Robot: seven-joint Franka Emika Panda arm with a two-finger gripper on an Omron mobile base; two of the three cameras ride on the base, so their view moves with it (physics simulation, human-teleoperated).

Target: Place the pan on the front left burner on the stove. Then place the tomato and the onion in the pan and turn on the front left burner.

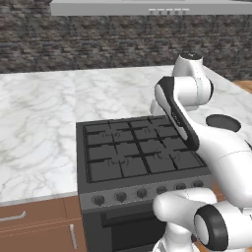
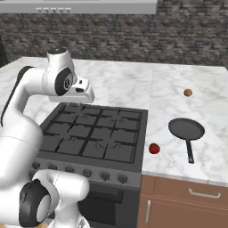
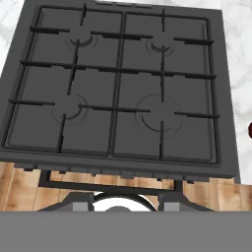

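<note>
Three things wait on the marble table at the right of the right base view, none yet on the stove (image 2: 91, 133): the pan (image 2: 186, 129) at centre right with its handle pointing toward the lower edge, the tomato (image 2: 154, 148) just left of and below it near the stove's side, and the onion (image 2: 188, 92) well apart, higher up. The pan looks like a rigid, shallow metal disc with a matte dark grey face and a thin straight handle; it is probably the heaviest of the three, and gripping the handle near the bowl would likely limit tipping, since a far-end hold would let it sag. The tomato is a glossy red ball, likely slick and soft, so a gentle hold across its middle seems wise; the onion is a duller tan-brown ball, firmer and less slippery by the look of it. Both could roll on the smooth veined table. The front left burner (image 3: 71, 106) sits at the lower left of the hand view, a bare round ring under stiff black cast-iron grate bars. The end effector (image 3: 125, 203) hangs above the stove with nothing between its fingertips, which stand apart at the bottom of the hand view.
</note>
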